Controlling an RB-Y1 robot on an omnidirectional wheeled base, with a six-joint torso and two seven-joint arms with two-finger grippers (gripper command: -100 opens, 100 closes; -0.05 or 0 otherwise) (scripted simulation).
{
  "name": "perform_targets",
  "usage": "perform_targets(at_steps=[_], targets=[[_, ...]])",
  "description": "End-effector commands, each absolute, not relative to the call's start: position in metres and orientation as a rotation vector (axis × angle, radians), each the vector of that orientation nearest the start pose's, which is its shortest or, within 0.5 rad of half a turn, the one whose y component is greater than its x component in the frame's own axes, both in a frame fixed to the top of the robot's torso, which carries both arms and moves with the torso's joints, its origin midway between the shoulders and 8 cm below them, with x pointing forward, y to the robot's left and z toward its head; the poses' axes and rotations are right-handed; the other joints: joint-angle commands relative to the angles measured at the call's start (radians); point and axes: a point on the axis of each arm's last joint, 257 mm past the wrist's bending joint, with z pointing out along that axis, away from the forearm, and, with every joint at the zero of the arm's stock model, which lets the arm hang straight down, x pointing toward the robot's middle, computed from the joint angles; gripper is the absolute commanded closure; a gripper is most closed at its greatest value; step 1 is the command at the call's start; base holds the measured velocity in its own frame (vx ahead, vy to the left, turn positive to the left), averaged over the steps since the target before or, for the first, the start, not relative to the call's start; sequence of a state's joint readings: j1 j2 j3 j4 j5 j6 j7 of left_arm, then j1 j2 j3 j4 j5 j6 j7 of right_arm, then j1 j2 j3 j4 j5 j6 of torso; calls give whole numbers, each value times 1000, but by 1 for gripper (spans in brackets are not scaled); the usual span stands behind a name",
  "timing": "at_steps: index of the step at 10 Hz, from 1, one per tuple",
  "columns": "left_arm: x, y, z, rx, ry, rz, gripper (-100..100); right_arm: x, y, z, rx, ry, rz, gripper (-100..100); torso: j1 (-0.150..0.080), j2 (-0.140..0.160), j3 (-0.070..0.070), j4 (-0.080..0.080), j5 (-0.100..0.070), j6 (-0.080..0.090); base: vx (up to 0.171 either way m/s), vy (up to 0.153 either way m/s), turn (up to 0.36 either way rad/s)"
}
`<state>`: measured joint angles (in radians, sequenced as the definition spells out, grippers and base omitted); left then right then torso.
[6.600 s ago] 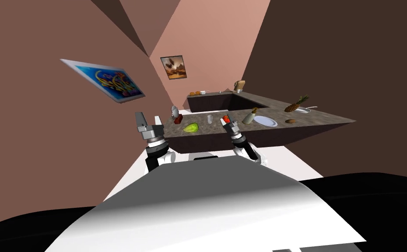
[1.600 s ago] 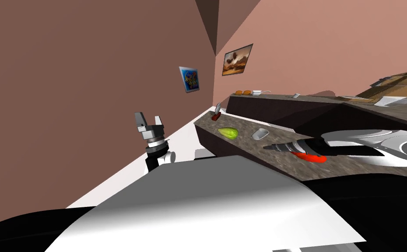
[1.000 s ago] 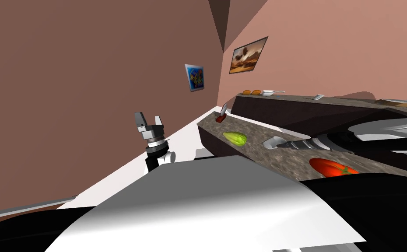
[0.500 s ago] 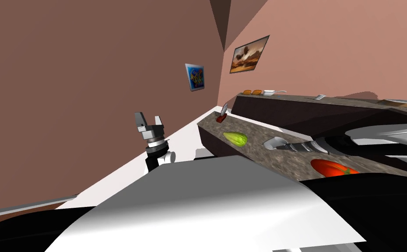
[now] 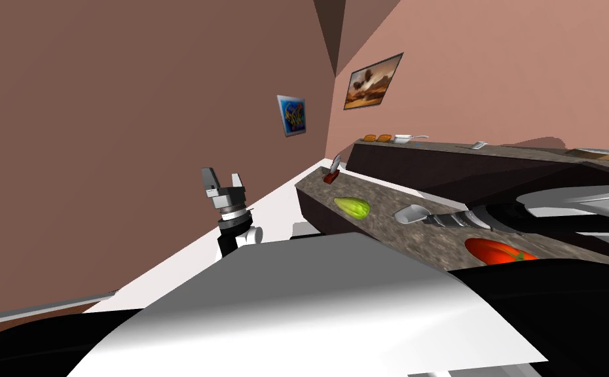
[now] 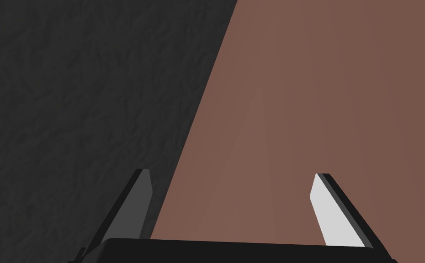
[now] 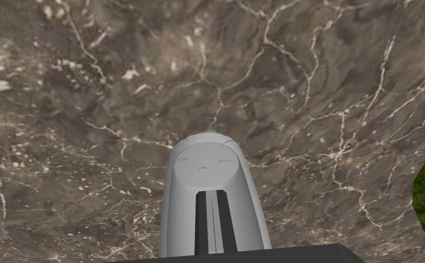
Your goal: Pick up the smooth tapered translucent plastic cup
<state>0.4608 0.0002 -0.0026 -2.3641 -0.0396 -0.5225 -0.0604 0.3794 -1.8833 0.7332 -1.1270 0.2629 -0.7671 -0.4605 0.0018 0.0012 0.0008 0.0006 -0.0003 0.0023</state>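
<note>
The right jaws squeeze narrow on the pale grey tapered cup [image 7: 207, 160] lying on the brown stony table [image 7: 92, 91]. Lifting it is left. The left jaws are wide.

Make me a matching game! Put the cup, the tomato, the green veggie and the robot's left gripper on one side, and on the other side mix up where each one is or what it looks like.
Things
1. cup
2. tomato
3. green vegetable
4. left gripper

Descriptions
A. on the counter, on the cup's far side from the tomato
B. grey, at the tip of the right gripper
C. open, raised clear of the counter
D. red, the thing on the counter nearest the robot

Pairs: 1-B, 2-D, 3-A, 4-C
</note>
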Motion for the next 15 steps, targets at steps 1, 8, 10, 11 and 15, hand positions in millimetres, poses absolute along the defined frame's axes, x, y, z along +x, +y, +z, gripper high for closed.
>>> perform_targets(at_steps=[1,8,10,11,15], targets=[[323,264,77,-499,546,-1265,0,171,-686,-252,206,2874,17,0,0,0,0,0,0,0,0,0,0],[323,264,77,-499,546,-1265,0,175,-691,-233,198,2879,0,-100,0,-2,-1,0,0,0,3,4,13],[323,264,77,-499,546,-1265,0,169,-699,-237,212,2875,-3,-100,1,0,0,0,0,0,-4,21,74],[323,264,77,-499,546,-1265,0,166,-703,-240,221,2874,-4,-100,1,0,0,0,0,0,-1,25,68],[323,264,77,-499,546,-1265,0,151,-717,-250,262,2872,-8,-100,1,0,0,0,0,0,-5,24,68]])
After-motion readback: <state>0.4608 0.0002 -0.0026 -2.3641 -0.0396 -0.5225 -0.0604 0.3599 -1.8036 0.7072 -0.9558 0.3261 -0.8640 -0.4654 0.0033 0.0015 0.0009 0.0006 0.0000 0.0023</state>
